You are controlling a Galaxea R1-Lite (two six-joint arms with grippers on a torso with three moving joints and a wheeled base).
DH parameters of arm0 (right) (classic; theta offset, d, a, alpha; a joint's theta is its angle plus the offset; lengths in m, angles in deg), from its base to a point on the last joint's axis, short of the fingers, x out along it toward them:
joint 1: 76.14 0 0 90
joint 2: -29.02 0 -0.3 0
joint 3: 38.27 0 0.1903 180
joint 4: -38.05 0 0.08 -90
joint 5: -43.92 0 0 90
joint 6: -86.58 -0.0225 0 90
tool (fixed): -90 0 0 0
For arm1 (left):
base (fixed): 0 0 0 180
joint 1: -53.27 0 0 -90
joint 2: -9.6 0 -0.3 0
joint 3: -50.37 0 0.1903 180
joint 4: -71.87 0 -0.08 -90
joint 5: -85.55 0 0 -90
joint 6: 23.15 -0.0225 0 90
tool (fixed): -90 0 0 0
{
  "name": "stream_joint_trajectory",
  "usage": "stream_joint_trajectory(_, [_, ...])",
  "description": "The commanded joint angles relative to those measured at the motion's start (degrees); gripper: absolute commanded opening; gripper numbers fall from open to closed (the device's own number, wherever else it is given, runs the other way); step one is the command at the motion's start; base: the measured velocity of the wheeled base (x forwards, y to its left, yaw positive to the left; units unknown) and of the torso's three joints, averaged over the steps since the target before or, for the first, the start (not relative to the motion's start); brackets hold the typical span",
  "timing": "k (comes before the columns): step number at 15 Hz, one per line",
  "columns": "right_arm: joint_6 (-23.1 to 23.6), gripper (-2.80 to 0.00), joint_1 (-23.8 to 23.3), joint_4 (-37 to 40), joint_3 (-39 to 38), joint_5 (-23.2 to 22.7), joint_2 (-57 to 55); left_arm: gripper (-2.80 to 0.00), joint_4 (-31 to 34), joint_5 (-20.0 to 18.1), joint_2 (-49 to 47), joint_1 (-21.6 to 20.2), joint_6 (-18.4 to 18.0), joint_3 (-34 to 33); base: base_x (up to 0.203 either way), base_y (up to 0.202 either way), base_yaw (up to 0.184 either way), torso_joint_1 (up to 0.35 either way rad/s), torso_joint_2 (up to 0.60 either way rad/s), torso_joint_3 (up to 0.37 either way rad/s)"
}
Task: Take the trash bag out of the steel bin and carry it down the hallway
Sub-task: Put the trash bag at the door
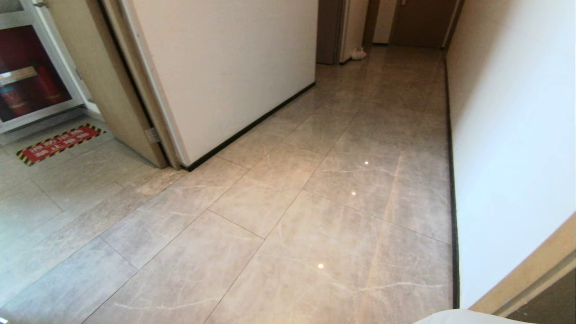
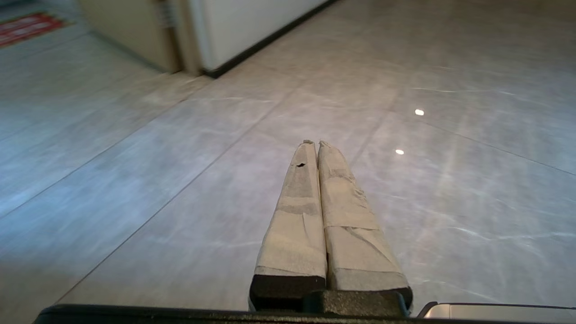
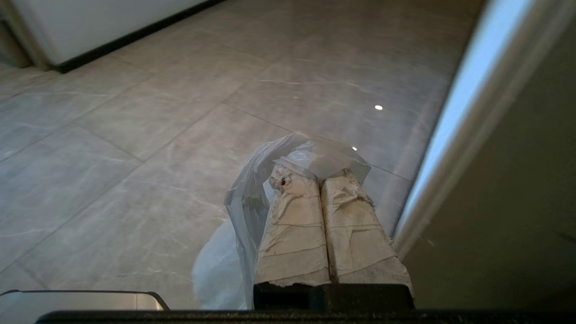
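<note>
right gripper (image 3: 320,180): clamped on the thin white translucent plastic trash bag (image 3: 252,198), above the glossy beige-grey tiled hallway (image 1: 288,189) floor
left gripper (image 2: 314,145): pressed together, nothing in it, above that floor too

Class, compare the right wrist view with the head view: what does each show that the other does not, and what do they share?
Only the right wrist view shows the right gripper, its taped fingers shut on the trash bag, whose thin plastic loops over the tips and hangs beside them.

Only the head view shows the red floor sign, the glass-fronted cabinet and the brown doors at the hallway's far end.

Both show the hallway floor tiles, the cream wall and its black baseboard.
</note>
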Motion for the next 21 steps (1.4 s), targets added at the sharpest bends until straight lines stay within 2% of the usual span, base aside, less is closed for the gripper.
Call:
stream_joint_trajectory(1, [0.09, -2.8, 0.0, -0.02, 0.0, -0.07, 0.02, -2.8, 0.0, 0.04, 0.0, 0.0, 0.02, 0.0, 0.002, 0.011, -0.17, -0.002, 0.0, 0.002])
stream_joint_trajectory(3, [0.01, -2.8, 0.0, -0.02, 0.0, 0.02, 0.02, -2.8, 0.0, 0.04, 0.0, 0.0, 0.02, 0.0, 0.0, 0.011, -0.114, 0.004, 0.0, 0.002])
stream_joint_trajectory(21, [-0.17, -2.8, 0.0, -0.02, 0.0, 0.2, 0.02, -2.8, 0.0, 0.04, 0.0, 0.0, 0.02, 0.0, 0.0, 0.0, 0.0, 0.0, 0.0, -0.017])
